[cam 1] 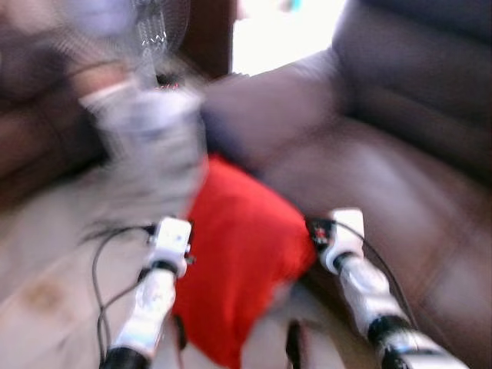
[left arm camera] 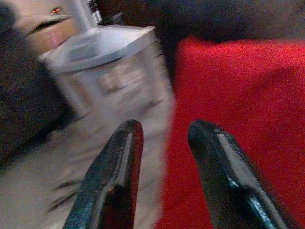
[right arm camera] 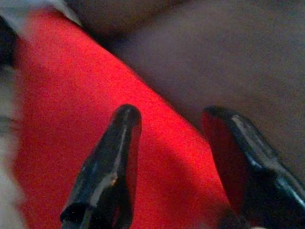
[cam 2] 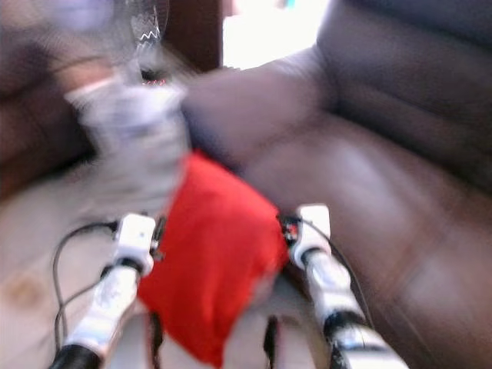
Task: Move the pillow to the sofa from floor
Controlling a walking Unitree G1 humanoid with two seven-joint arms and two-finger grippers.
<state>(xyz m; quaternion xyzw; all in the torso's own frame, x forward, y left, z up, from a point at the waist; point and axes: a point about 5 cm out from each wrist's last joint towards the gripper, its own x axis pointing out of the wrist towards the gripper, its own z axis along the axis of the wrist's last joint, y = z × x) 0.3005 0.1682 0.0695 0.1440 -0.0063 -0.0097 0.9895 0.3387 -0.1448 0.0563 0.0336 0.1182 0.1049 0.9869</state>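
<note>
A red pillow [cam 1: 242,261] hangs between my two arms, low in front of the brown sofa [cam 1: 384,169]; the eye views are blurred. My left gripper [left arm camera: 164,129] is open, and the pillow's [left arm camera: 238,119] edge lies against its one finger. My right gripper [right arm camera: 171,114] is open too, with the pillow [right arm camera: 71,119] behind one finger and in part of the gap, and the sofa's [right arm camera: 214,57] dark leather behind the other. In the eye views the left wrist [cam 1: 171,238] and right wrist [cam 1: 338,234] flank the pillow on either side.
A white bin-like base [cam 1: 150,131] stands on the pale floor [cam 1: 46,269] to the left, with a fan [cam 1: 157,31] on top of it. Black cables [cam 1: 104,261] loop beside my left arm. A second dark seat [cam 1: 31,138] is at far left.
</note>
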